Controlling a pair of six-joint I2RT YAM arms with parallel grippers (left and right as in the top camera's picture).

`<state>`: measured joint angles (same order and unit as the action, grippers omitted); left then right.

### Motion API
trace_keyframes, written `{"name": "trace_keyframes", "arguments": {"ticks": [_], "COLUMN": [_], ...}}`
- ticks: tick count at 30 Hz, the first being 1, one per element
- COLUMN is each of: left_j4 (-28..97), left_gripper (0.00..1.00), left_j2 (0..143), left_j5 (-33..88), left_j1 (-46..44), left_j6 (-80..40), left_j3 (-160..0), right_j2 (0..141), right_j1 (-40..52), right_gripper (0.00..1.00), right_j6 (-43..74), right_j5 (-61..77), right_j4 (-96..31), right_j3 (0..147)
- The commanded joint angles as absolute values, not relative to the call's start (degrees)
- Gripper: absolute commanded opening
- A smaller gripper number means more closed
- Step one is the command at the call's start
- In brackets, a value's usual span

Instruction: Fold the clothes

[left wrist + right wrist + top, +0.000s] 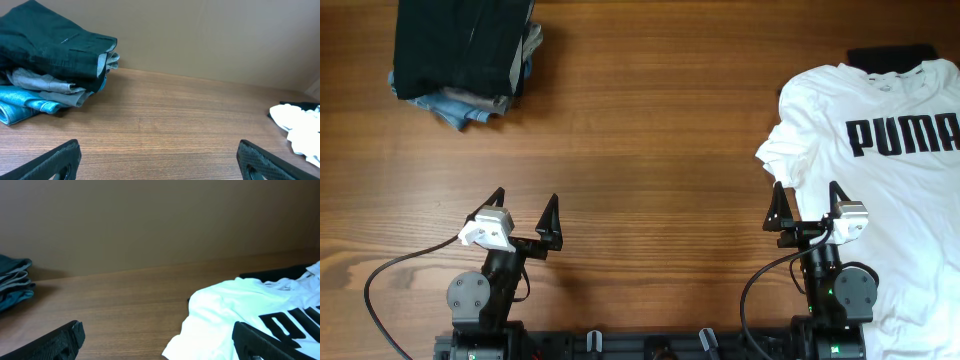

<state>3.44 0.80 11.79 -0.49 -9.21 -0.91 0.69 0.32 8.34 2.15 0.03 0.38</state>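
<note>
Overhead: bright, even, diffuse light with no hard shadows on the table [650, 130]. T-shirt [880, 190] close to blown out, folds barely read; its black lettering stays crisp. Pile [465, 50] underexposed, top layer nearly featureless. Frame sharp throughout, no edge distortion noted.

Left wrist: dimmer and flatter. Soft shadow under the pile, faint sheen on the wood mid-frame. Fingers [60, 157] at the bottom edge dark and soft. T-shirt at the right edge out of focus.

Right wrist: dimmest view, warm brown cast. Soft shadow band where wall [160, 225] meets table. T-shirt bright, edges slightly soft.
</note>
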Motion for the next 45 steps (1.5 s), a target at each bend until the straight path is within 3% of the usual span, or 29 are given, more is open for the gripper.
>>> {"name": "trace_keyframes", "arguments": {"ticks": [1,38,42,45], "left_j4": [3.27,1.98,-0.27,7.62], "left_gripper": [1.0,1.0,1.0,1.0], "left_j2": [0.23,0.34,0.62,4.82], "left_j5": [11.25,14.92,16.75,16.67], "left_j1": [-0.43,-0.43,-0.43,-0.43], "left_j6": [-9.45,-9.52,-15.7,-16.23], "left_j3": [-0.34,-0.34,-5.58,-12.67], "right_j2": [0.54,0.84,4.97,13.54], "right_j1": [0.12,0.12,0.12,0.12], "right_gripper": [1.0,1.0,1.0,1.0], "right_j6": [9.15,8.99,13.3,16.69], "right_j5": [2.79,7.25,16.14,16.38], "right_j4": [0.16,0.21,-5.28,-16.67], "right_j3": [0.3,0.56,11.18,23.51]}}
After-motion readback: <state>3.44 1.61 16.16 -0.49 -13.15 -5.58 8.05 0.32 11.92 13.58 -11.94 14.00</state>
